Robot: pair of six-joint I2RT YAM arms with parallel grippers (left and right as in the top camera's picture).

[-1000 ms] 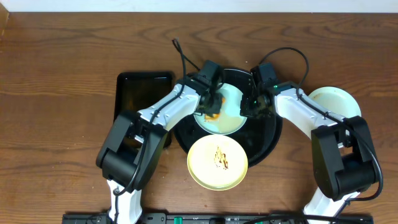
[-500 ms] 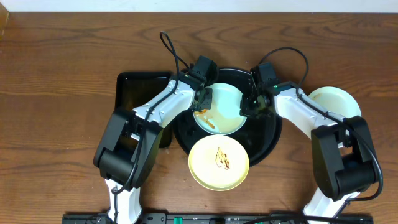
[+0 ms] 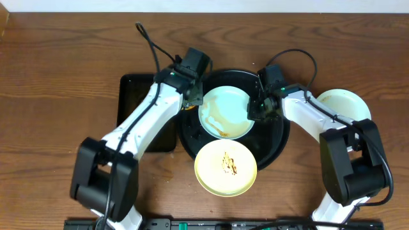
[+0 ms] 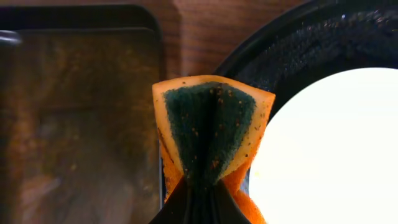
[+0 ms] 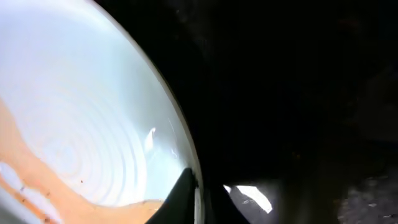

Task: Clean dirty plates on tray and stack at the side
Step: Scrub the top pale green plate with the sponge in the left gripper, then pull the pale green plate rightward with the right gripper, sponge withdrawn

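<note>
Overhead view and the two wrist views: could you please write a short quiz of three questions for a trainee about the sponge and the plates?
1. True or false: the left gripper holds the sponge folded between its fingers.
2. The right gripper grips the mint-green plate at: A its middle; B its rim; C nowhere.
3. How many plates lie wholly off the round black tray?
Key: 1 true. 2 B. 3 one, the pale plate right of the tray.
</note>
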